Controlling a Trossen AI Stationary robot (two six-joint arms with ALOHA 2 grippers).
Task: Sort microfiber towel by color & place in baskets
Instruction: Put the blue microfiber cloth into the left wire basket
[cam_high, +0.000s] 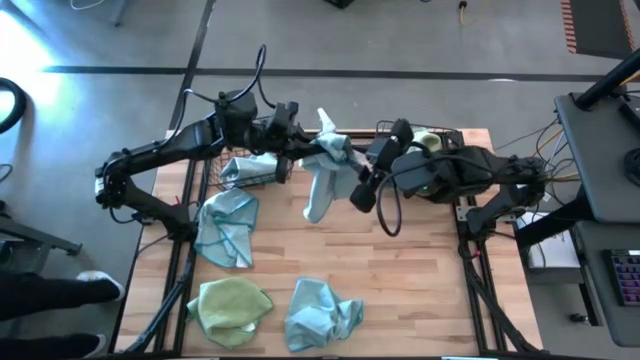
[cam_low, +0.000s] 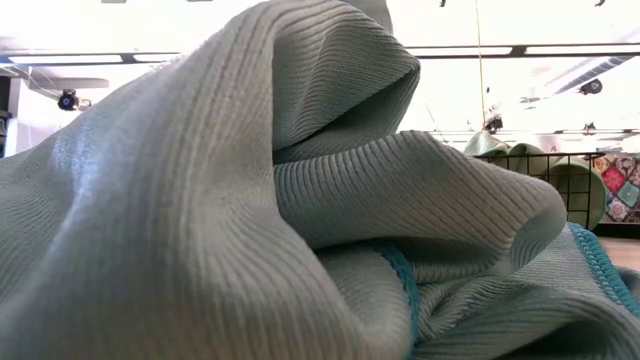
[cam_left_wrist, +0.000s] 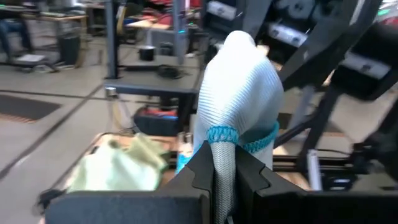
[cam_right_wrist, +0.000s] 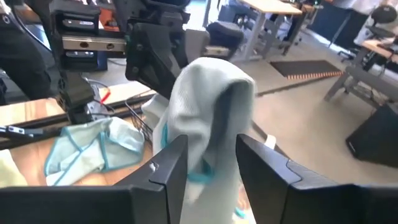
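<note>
A light blue microfiber towel hangs above the table's far middle, between my two grippers. My left gripper is shut on it from the left. My right gripper is part open around it from the right. The left basket holds a blue towel. The right basket holds a pale yellow-green towel. Two more blue towels and a yellow-green one lie crumpled on the table. My left gripper pinches the blue towel between its two fingers at a bunched part by the teal hem. Several layers are gathered there. A rounded fold stands up past the fingertips, clear of the table. My right gripper has a bunched fold of the same towel between its two fingers, coming level from the table's right. The fold arches over above the fingertips. The towel's lower end hangs slack below.
The near blue towel fills most of the low view; behind it the right basket shows. Black frame rails run along both table sides. Bare wood lies at the table's right and near middle.
</note>
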